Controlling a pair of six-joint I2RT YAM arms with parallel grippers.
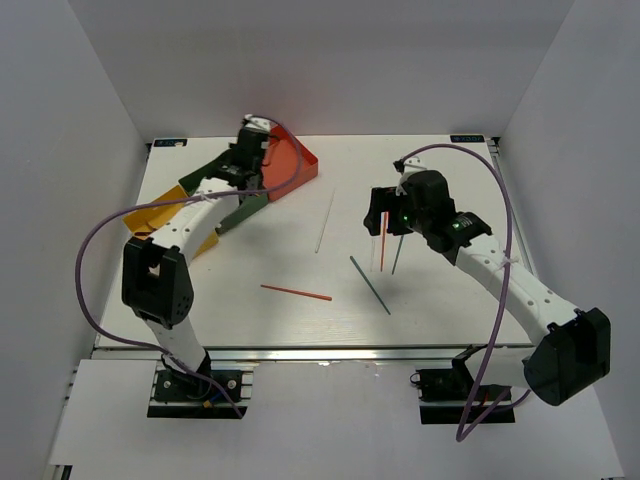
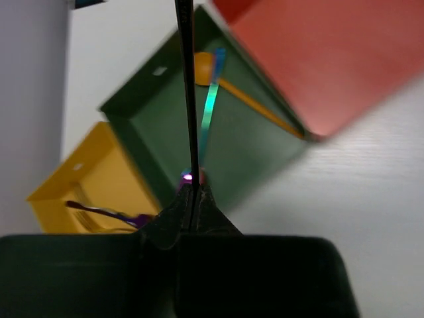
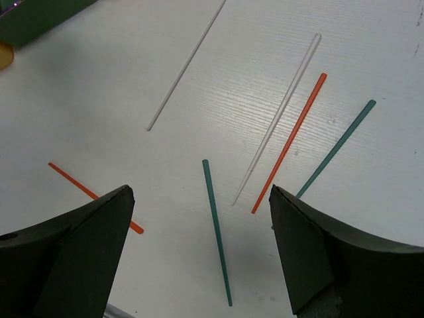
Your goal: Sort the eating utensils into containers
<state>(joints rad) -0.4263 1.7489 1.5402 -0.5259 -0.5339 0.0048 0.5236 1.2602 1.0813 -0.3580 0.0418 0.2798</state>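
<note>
my left gripper (image 2: 192, 191) is clamped on a thin black utensil (image 2: 187, 79). centre frame, the matte dark green box (image 2: 232, 159) holds a gold spoon (image 2: 258, 106) and an iridescent piece (image 2: 209, 109). lower left, the yellow box (image 2: 93, 172) holds an iridescent fork (image 2: 99, 211). my right gripper (image 3: 201, 195) gapes above slim chopsticks (image 3: 289, 142).

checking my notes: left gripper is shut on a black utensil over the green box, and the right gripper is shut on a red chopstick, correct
No. The right gripper is open and holds nothing; the red chopsticks lie on the table below it, as the right wrist view shows. The left gripper is shut on a black utensil over the green box.
</note>
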